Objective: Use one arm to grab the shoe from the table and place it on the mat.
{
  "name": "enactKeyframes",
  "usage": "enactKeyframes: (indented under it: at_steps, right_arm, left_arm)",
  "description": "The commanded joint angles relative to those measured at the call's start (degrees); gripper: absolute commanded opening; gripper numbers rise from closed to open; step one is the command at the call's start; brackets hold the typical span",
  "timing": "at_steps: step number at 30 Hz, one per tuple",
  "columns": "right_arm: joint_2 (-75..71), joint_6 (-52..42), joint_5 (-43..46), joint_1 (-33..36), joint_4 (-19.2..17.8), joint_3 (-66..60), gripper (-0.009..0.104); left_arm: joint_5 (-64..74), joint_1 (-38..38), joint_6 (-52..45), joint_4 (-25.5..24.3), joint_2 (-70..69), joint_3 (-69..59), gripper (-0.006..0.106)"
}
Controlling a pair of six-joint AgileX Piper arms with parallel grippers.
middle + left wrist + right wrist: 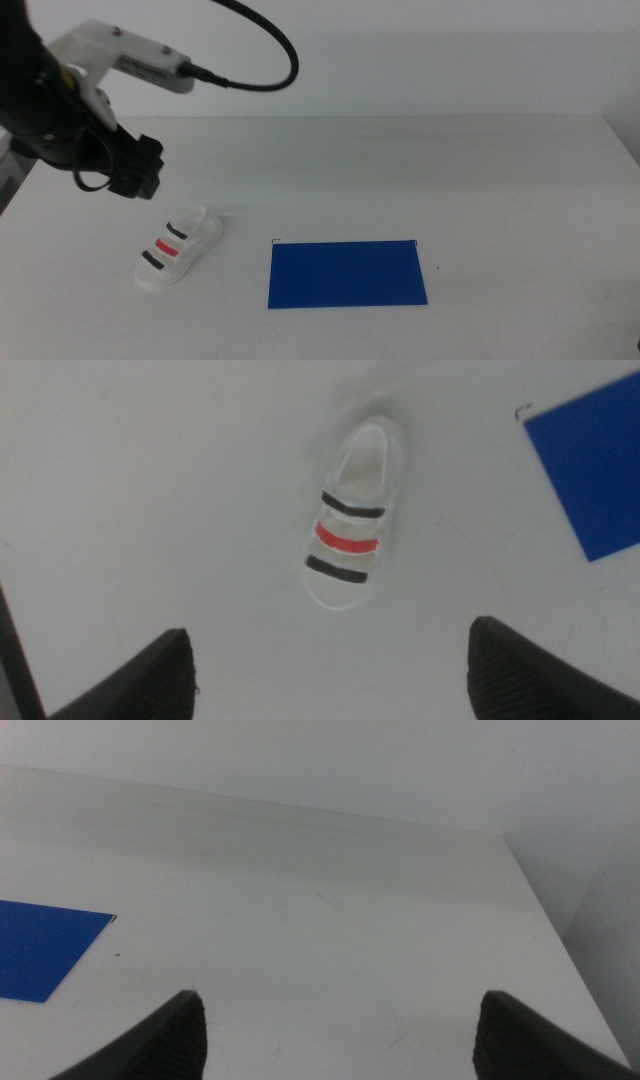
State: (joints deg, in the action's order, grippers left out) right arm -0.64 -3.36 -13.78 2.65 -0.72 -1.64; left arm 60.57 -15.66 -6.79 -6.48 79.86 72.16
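The white shoe (178,250) with two black straps and a red middle strap lies on the white table (420,170) at the front left. The dark blue mat (347,272) lies flat just to its right. My left arm comes in from the upper left; its gripper (140,178) hovers above and behind the shoe, apart from it. In the left wrist view the shoe (355,520) lies ahead between the open, empty jaws of the gripper (330,685), and a corner of the mat (595,470) shows. My right gripper (340,1045) waits open and empty, out of the middle view.
The right wrist view shows bare tabletop (330,920), its far and right edges, and a corner of the mat (40,950). A pale wall stands behind the table.
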Motion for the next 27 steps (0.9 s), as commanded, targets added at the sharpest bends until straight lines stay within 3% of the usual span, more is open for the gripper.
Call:
enactKeyframes:
  at_steps: [1,9,25,27]
  right_arm:
    - [0.21,-0.59,4.19,-0.05,-0.57,-0.29,0.078]
    - [0.21,-0.59,4.19,-0.05,-0.57,-0.29,0.078]
    - [0.21,-0.59,4.19,-0.05,-0.57,-0.29,0.078]
    - [0.21,-0.59,4.19,-0.05,-0.57,-0.29,0.078]
  left_arm:
    - [-2.25,-0.35,0.13,0.67,-0.01,1.92,0.094]
    - [-2.18,-0.25,-6.96,2.17,6.27,3.32,0.094]
    - [-2.77,0.39,-10.55,2.44,21.98,10.68,0.094]
    - [-3.11,1.65,-11.48,4.19,23.54,10.68,0.094]
